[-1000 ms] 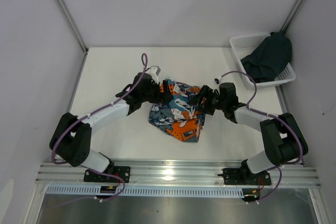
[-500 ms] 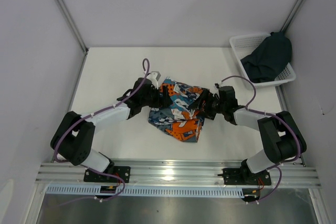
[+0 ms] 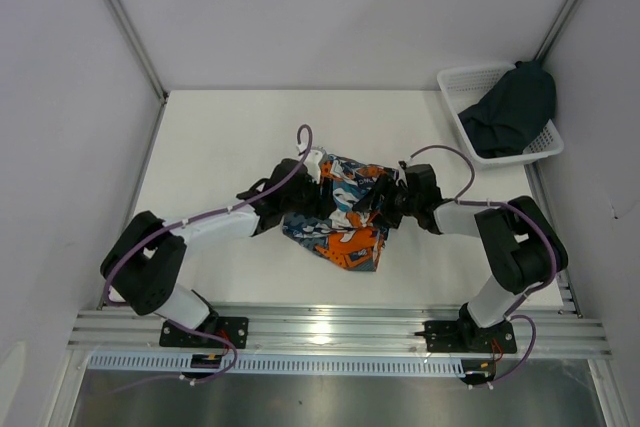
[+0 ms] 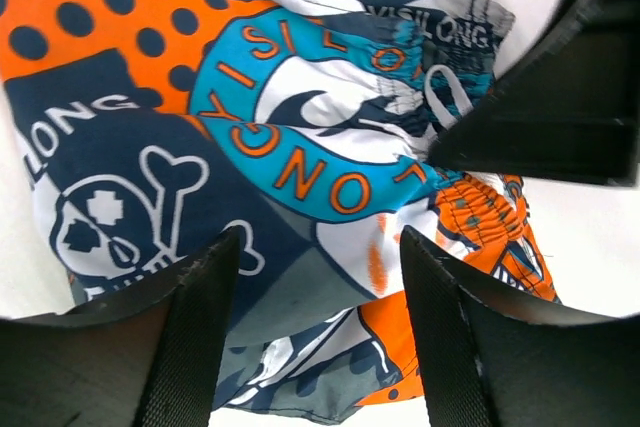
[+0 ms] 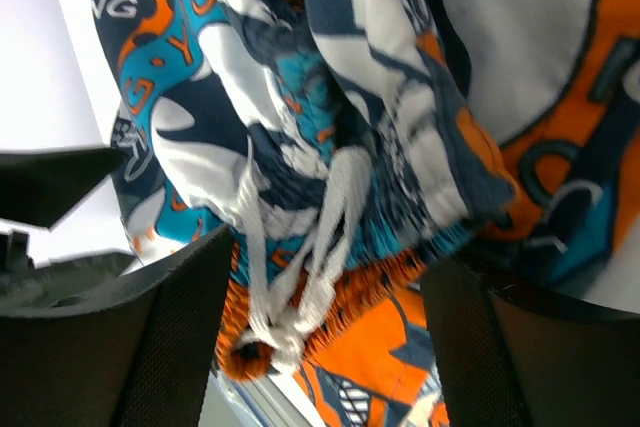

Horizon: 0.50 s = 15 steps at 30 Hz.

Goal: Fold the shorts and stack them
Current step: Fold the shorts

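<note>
Two pairs lie well apart: the printed shorts [image 3: 338, 212] bunched mid-way across the table [image 3: 210, 137], the dark shorts [image 3: 512, 107] in the white basket [image 3: 460, 82] at the far right corner. The left gripper [image 4: 318, 247] stands parted over the print. The right gripper [image 5: 330, 247], also parted, straddles the drawstring [image 5: 300, 277].

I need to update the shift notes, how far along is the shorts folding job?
Early on. Done: the printed shorts are out on the table, loosely bunched. In hand: the left gripper and right gripper, both open, straddle their fabric, the right at the drawstring waistband. To do: the dark shorts lie heaped in the basket; no stack yet.
</note>
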Tool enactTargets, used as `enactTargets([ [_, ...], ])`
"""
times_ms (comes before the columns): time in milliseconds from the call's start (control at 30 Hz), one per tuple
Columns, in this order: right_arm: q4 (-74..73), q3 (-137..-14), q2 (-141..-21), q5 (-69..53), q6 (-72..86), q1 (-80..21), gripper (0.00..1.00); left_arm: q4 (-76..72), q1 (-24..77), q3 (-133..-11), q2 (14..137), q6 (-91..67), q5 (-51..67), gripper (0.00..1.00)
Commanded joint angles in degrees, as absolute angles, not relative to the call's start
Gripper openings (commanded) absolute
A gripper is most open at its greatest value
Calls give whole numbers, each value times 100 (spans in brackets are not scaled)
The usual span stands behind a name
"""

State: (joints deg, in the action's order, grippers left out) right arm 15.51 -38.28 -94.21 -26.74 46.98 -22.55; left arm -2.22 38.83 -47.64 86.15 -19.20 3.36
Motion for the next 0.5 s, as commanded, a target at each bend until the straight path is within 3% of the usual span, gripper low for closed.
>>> enactTargets([
  [0,1925,-4095,-9545,-2690,4825,-2329,74,-536,3999,-4755,8552,-1539,263,66],
  [200,1275,-4508,-9483,-2409,4615,-2522,70,-668,4157,-4738,8604,-1336,544,64],
  [467,1090,-4790,-9834,-2479,4693,-2628,65,-1177,4245,-4843,9219,-1538,1765,63],
])
